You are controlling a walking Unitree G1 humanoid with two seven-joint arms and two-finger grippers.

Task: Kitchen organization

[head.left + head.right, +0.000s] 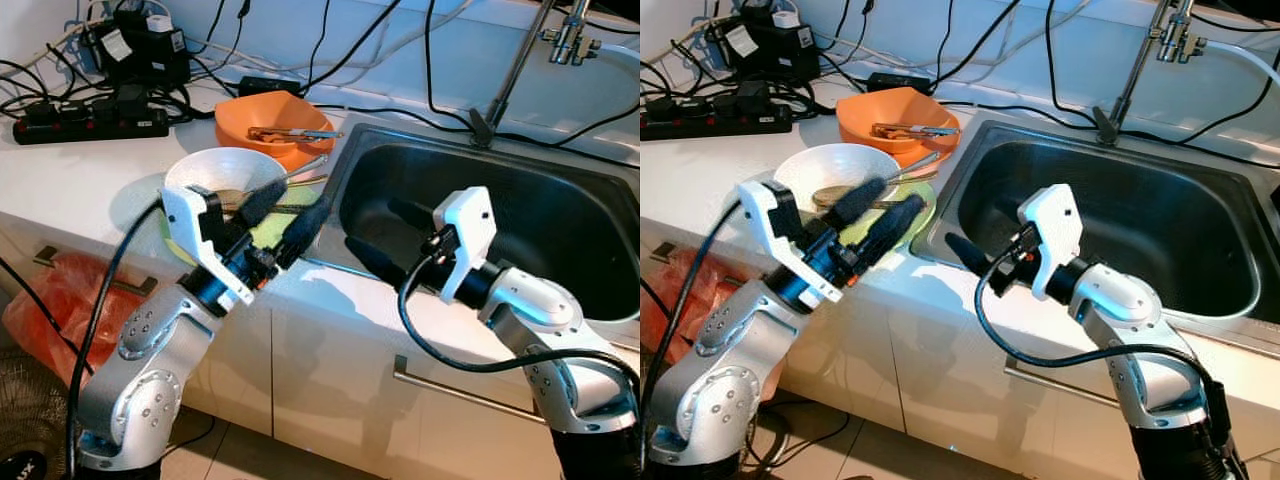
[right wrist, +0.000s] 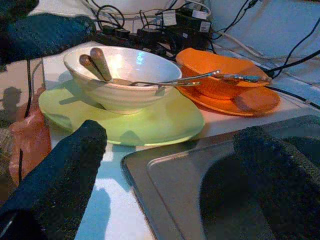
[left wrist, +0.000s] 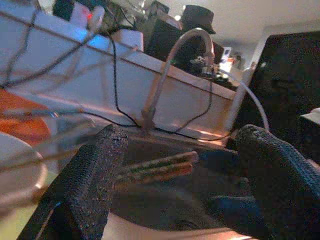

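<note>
Left claw (image 1: 292, 212) open, empty, over white bowl (image 1: 215, 172) rim, right claw (image 2: 165, 150) open, empty, at sink (image 1: 560, 215) edge

On the table (image 1: 70, 170), a bowl (image 2: 122, 75) holding two spoons (image 2: 97, 62) sits on a plate (image 2: 150, 122), just left of the sink (image 1: 560, 220). Behind it, a second bowl (image 1: 270, 120) with utensils rests on its own plate (image 2: 250, 100). A power strip (image 1: 90, 125) lies at the far left, the faucet (image 1: 1140, 60) behind the sink.
</note>
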